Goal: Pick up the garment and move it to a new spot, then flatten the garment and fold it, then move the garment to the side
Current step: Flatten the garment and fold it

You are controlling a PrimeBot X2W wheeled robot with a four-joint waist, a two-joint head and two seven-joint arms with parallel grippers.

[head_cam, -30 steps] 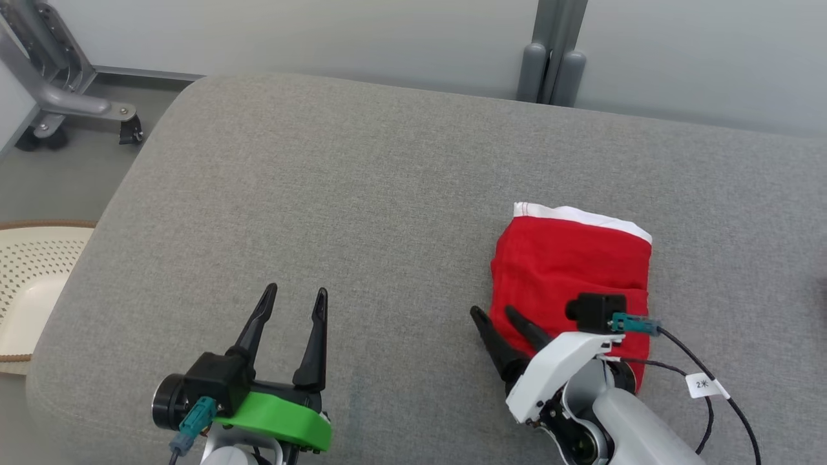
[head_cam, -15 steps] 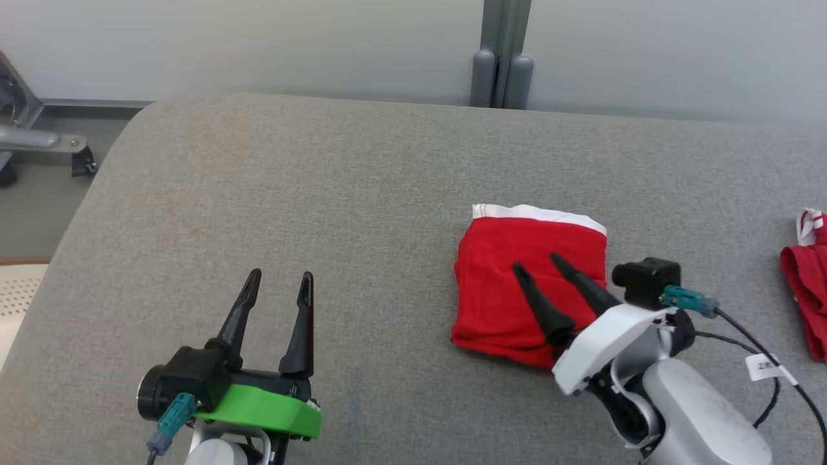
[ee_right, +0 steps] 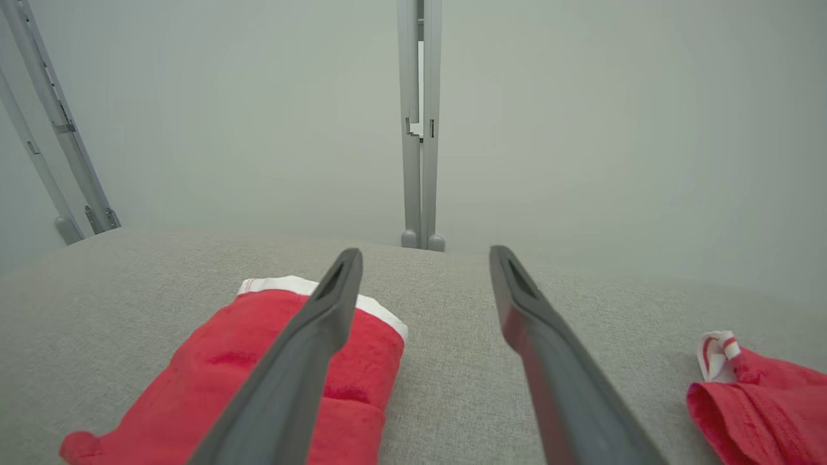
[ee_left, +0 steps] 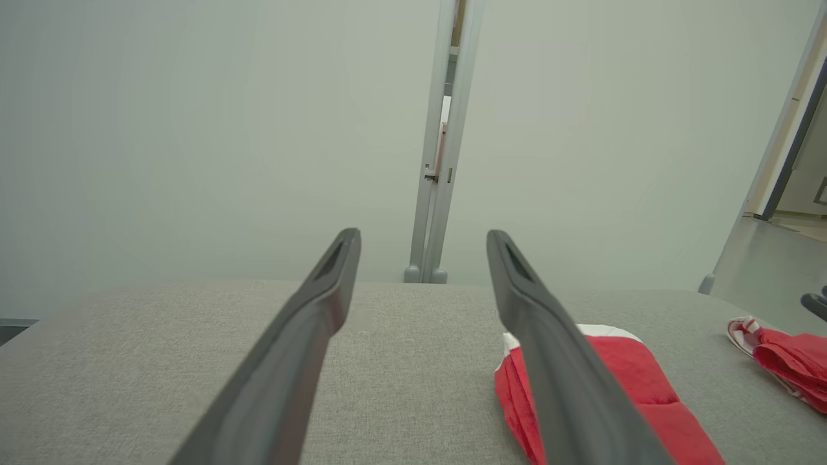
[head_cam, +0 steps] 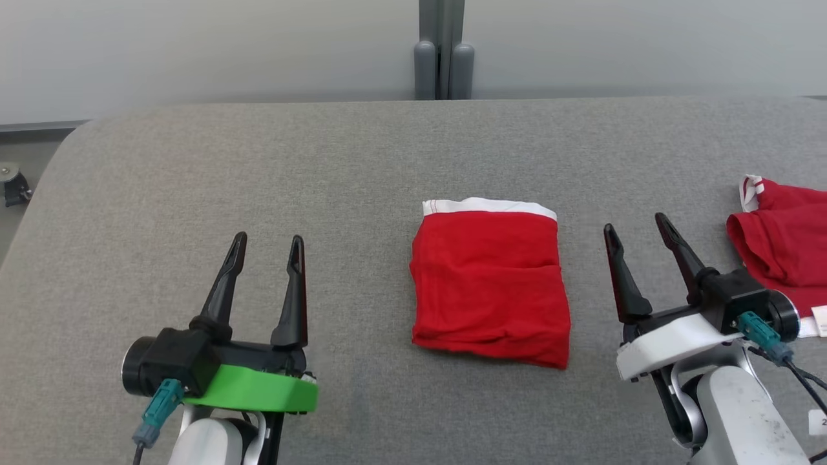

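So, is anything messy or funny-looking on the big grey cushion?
Just one thing: the second red garment, at the right edge of the grey cushion, lies crumpled in a heap with its white band sticking up. The folded red shorts in the middle lie flat and tidy.

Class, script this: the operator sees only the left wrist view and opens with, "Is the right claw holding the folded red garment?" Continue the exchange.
Observer: No. The right claw hangs open to the right of the folded garment, not touching it.
Operator: Is the whole fold neat?
Observer: Yes, a compact rectangle, its white waistband at the far end.
Operator: Where is the crumpled garment?
Observer: To the right of the right claw, which stands between the two garments.
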